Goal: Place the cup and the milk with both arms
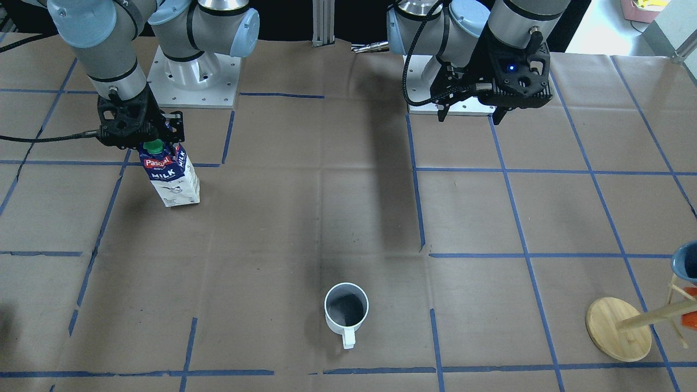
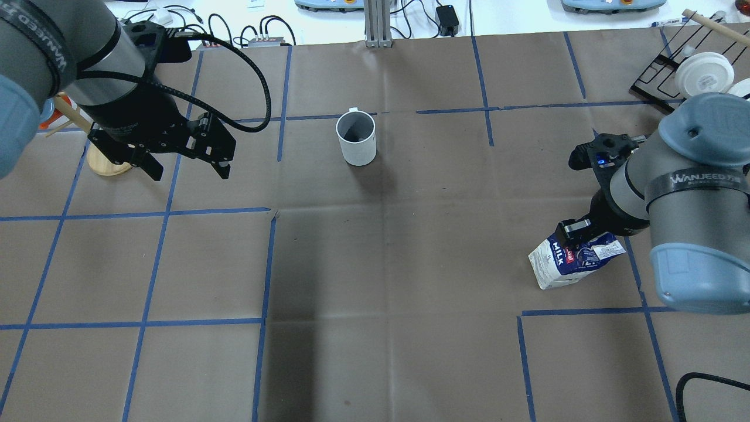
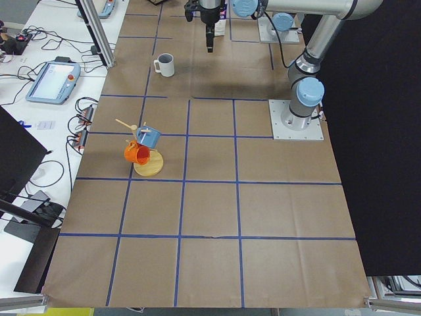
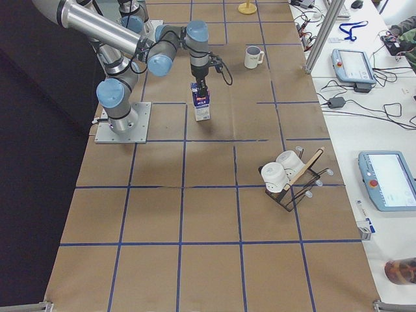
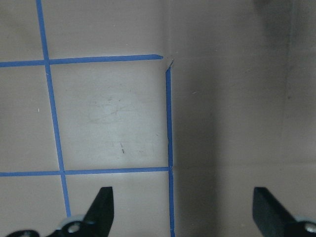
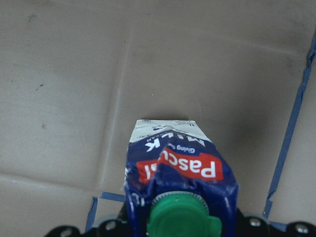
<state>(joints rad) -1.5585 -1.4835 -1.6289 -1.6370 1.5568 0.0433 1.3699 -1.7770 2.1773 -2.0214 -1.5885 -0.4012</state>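
The milk carton (image 1: 171,177), dark blue and white with a green cap, leans at the table's right side, near the robot. My right gripper (image 1: 158,142) is shut on its gabled top; the carton also shows in the overhead view (image 2: 571,261) and the right wrist view (image 6: 180,168). I cannot tell whether its base touches the paper. The white cup (image 1: 346,310) stands upright at the far middle of the table (image 2: 355,138), its handle turned away from the robot. My left gripper (image 2: 190,174) hangs open and empty above the table, to the cup's left, with bare paper between its fingers (image 5: 101,210).
A wooden mug tree (image 1: 618,329) with a blue and an orange cup stands at the far left (image 2: 108,164), well away from the left gripper. A black wire rack (image 2: 662,79) with white cups sits at the far right. Blue tape lines grid the brown paper.
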